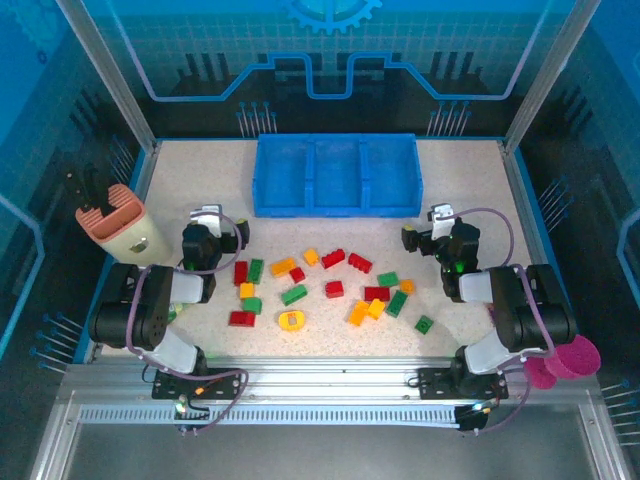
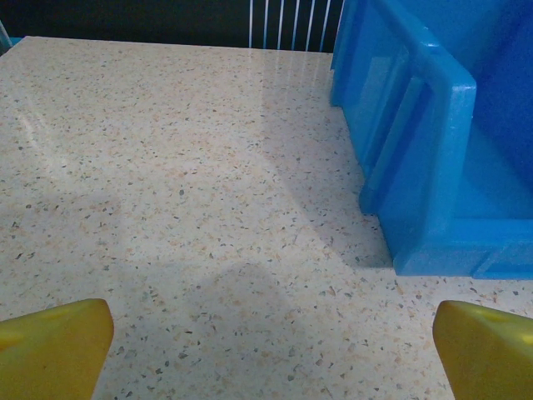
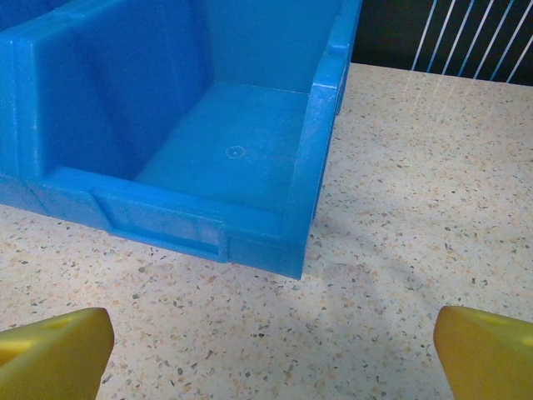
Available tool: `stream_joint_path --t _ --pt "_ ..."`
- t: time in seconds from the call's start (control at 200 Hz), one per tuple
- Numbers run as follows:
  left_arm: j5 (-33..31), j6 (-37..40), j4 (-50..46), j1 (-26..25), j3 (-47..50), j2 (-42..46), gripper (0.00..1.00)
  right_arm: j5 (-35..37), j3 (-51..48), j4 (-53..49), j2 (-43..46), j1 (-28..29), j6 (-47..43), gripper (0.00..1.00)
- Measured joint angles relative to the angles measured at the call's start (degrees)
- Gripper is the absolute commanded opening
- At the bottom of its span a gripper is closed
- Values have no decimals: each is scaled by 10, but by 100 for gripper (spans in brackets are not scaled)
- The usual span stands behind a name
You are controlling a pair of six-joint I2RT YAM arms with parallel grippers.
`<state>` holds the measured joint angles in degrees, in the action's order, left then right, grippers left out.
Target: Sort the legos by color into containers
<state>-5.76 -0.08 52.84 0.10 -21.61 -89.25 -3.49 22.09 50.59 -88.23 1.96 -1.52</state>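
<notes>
The legos (image 1: 334,289) are lying scattered on the counter (image 1: 190,170), in a loose band between the two arms and just in front of the blue tray (image 1: 335,211). The colours are sitting mixed together. A red brick (image 1: 333,258) is resting near the middle, an orange brick (image 1: 283,267) to its left, and a green brick (image 1: 294,295) just below that. The tray's three compartments (image 1: 337,170) are standing side by side at the far end of the counter, showing bare blue floors.

The left pincer (image 1: 208,214) is hovering at the left end of the bricks, released and spread wide, grasping nothing. In its wrist view the yellow fingertips (image 2: 54,346) are framing bare counter, with the tray's left wall rising just ahead on the right. The right pincer (image 1: 438,216) is hovering at the right end, also released and grasping nothing. Its fingertips (image 3: 50,350) are framing bare counter, and the tray's right compartment is lying straight ahead.

A beige-and-pink holder (image 1: 118,225) is standing at the counter's left edge, and a magenta cup (image 1: 572,355) is sitting by the right arm's base.
</notes>
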Motion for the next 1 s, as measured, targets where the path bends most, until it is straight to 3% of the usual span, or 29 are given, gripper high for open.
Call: stream_joint_path --t 1.001 --pt "26 2 -4 0 0 1 99 0 1 -7 2 0 0 100"
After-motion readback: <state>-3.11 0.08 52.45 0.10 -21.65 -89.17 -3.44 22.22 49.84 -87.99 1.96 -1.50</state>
